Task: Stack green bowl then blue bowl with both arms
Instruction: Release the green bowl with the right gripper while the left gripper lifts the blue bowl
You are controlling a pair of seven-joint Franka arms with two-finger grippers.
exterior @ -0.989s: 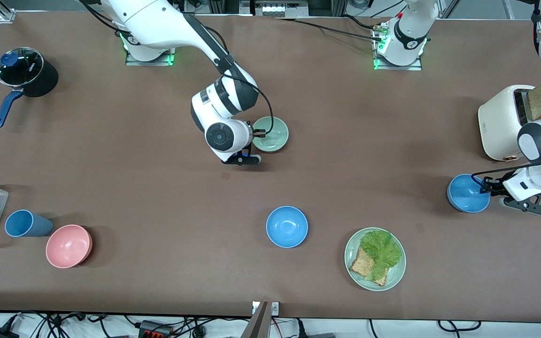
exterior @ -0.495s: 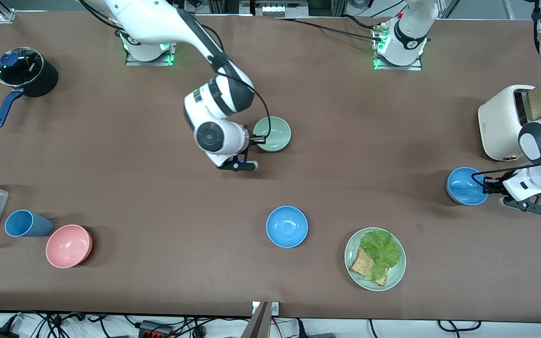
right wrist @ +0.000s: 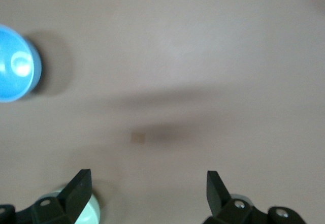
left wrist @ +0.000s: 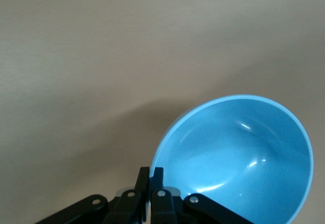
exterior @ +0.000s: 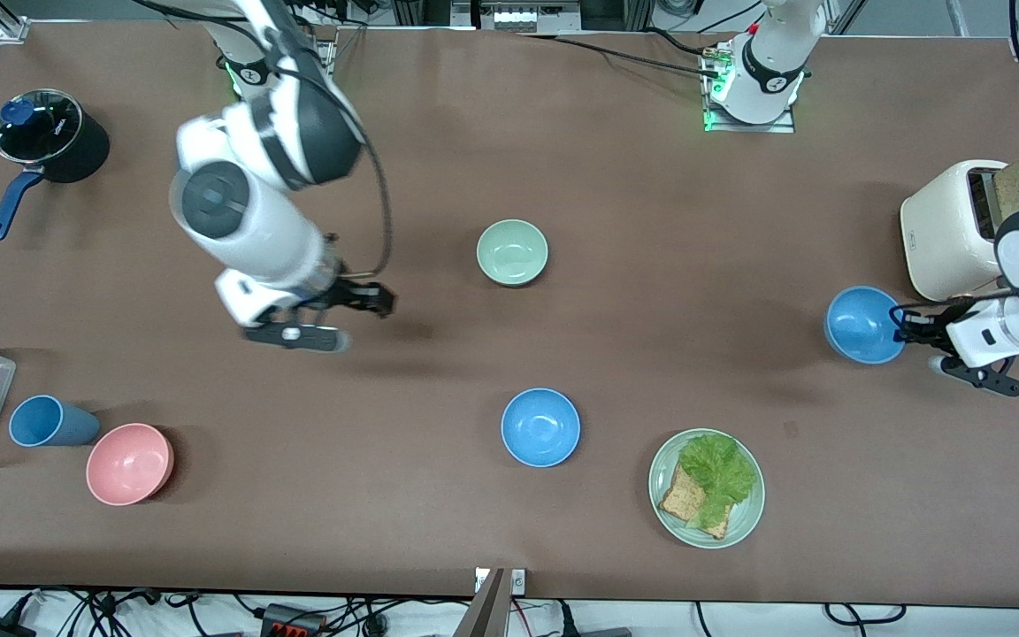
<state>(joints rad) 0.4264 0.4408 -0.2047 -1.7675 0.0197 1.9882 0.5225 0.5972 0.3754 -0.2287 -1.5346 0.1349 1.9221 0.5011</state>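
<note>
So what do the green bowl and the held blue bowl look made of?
Green bowl: probably plastic or melamine, with a glossy, pale surface and light glints inside. Blue bowl pinched at its rim by the left end effector: likely the same material and also glossy, with bright highlights inside.

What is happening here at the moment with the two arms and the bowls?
The left gripper is shut on the rim of a blue bowl and holds it tilted above the table near the toaster. The right gripper is open and holds nothing, over bare table beside the green bowl, which sits alone. Nothing is stacked yet.
</note>
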